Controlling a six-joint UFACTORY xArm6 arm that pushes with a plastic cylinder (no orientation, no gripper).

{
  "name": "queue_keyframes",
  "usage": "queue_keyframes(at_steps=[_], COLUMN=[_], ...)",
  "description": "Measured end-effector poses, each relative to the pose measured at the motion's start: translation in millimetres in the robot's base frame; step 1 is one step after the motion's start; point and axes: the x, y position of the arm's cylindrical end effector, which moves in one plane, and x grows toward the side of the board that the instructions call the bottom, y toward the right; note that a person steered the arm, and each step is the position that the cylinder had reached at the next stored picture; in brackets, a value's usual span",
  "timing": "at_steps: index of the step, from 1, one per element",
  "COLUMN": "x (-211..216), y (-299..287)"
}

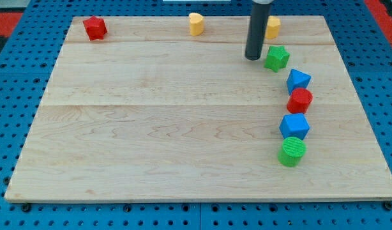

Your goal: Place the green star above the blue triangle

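Note:
The green star (276,57) lies at the upper right of the wooden board (151,128). The blue triangle (298,80) lies just below and to the right of it, close to it. My tip (253,58) rests on the board just left of the green star, a small gap apart. The rod rises from the tip to the view's top edge.
A red cylinder (300,100), a blue cube (294,126) and a green cylinder (292,152) run in a column below the blue triangle. A yellow block (272,27) sits behind the rod, another yellow block (196,23) at top centre, a red block (94,28) at top left.

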Motion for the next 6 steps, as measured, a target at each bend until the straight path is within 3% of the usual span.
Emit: queue_keyframes(at_steps=[2,3,5,6], x=[16.0,6.2,-42.7,24.7], y=[52.6,0.1,106.9,135.9])
